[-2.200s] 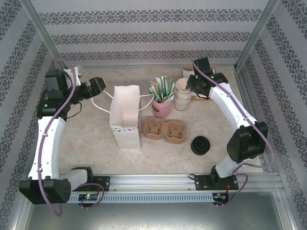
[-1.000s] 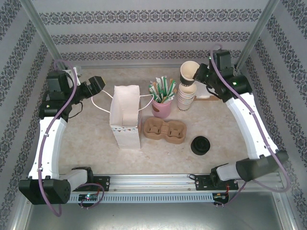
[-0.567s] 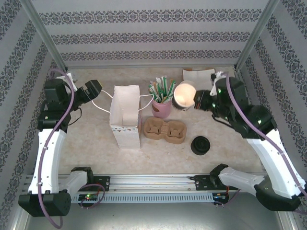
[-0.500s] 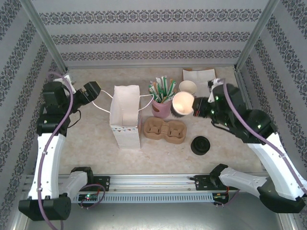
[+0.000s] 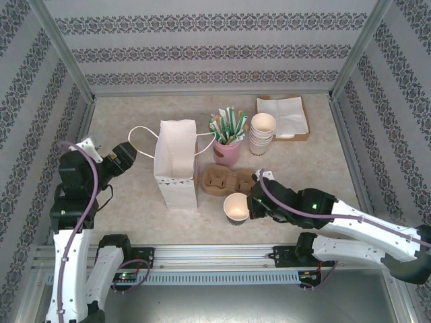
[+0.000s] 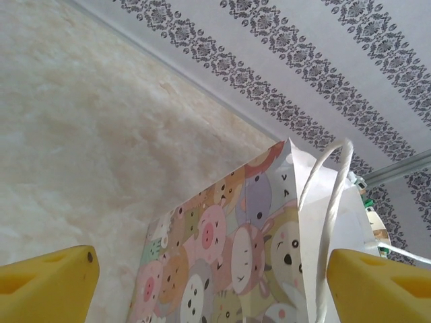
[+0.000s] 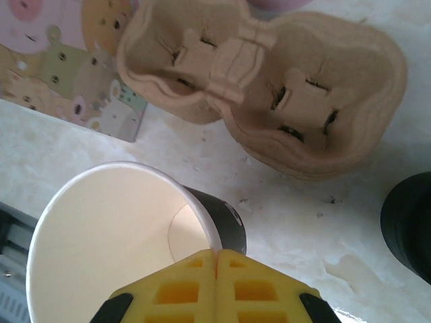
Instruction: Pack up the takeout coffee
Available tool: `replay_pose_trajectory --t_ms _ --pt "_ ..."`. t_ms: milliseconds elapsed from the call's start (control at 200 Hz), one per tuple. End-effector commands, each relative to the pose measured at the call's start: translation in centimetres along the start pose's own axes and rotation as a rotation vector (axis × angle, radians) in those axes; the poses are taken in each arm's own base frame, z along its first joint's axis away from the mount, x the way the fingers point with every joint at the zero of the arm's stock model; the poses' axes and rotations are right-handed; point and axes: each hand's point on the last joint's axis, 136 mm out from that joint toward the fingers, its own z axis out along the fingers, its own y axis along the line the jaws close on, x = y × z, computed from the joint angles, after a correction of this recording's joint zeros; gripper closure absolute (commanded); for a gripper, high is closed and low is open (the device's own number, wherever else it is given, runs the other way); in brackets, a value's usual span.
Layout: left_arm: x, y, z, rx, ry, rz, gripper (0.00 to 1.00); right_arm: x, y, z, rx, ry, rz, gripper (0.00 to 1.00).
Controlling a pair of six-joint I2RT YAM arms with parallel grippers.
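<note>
Cream paper cup (image 5: 236, 207) has come off the stack (image 5: 262, 133) and is now low at the table's front, just in front of the carrier (image 5: 229, 180). It's upright with no lid on, so the takeout coffee isn't assembled yet. We judge lidding comes next; the black lids (image 7: 411, 225) are near. The right gripper (image 7: 217, 259) pinches the cup's rim wall, jaws almost closed, and the arm is stretched low across the front. The left gripper (image 5: 122, 157) is spread wide and empty, facing the bag (image 5: 176, 161).
</note>
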Motion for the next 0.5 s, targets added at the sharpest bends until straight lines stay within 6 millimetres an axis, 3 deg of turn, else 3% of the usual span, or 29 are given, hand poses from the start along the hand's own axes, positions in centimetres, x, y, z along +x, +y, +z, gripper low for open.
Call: replay_pose_trajectory --t_ms 0,155,495 --pt "1.4 0.9 -0.2 -0.024 0.025 -0.039 0.12 -0.8 -0.6 1.2 0.022 -0.119 0.052 1.00" --pt "2.5 2.1 0.4 -0.047 0.039 -0.056 0.11 0.0 -1.3 3.0 0.004 -0.164 0.091 1.00" --pt "3.3 2.9 1.6 -0.050 0.059 -0.085 0.11 1.3 -3.0 3.7 0.073 -0.131 0.119 0.97"
